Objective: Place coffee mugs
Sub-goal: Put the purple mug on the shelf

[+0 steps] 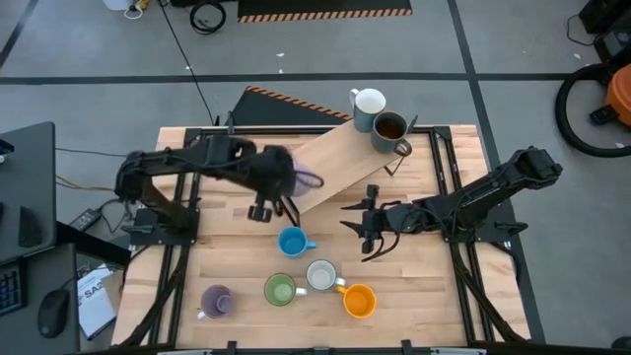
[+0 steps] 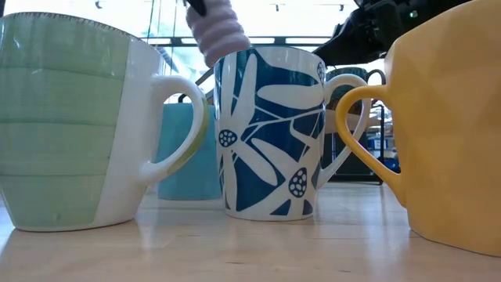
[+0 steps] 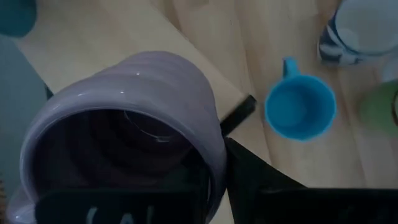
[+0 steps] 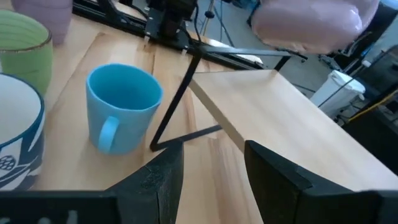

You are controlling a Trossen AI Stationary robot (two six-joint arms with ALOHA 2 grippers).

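My left gripper (image 1: 279,187) is shut on a lilac ribbed mug (image 1: 288,176), held in the air over the lower end of a sloping wooden board (image 1: 340,158); the same mug shows at the top of the low view (image 2: 219,27). My right gripper (image 1: 365,225) waits open beside the board, its fingers (image 4: 273,171) pointing toward the blue mug (image 4: 121,112). Standing upright on the table are the blue mug (image 1: 291,241), a green one (image 1: 280,289), a white blue-patterned one (image 1: 321,275), an orange one (image 1: 359,300) and a second lilac one (image 1: 216,301). A white mug (image 1: 369,102) and a dark grey-teal mug (image 1: 390,128) stand at the board's far end. My left gripper holds the lilac mug by its rim wall (image 3: 214,165), with one finger (image 3: 186,186) inside the opening and the other outside. The mug is lifted clear and tipped a little, its mouth (image 3: 118,149) facing back toward the wrist.
The board rests on a thin black stand (image 4: 171,118) next to the blue mug. The standing mugs crowd the near middle of the table. Black frame rails (image 1: 449,187) run along both sides. Bare wood (image 1: 434,286) lies near the right edge.
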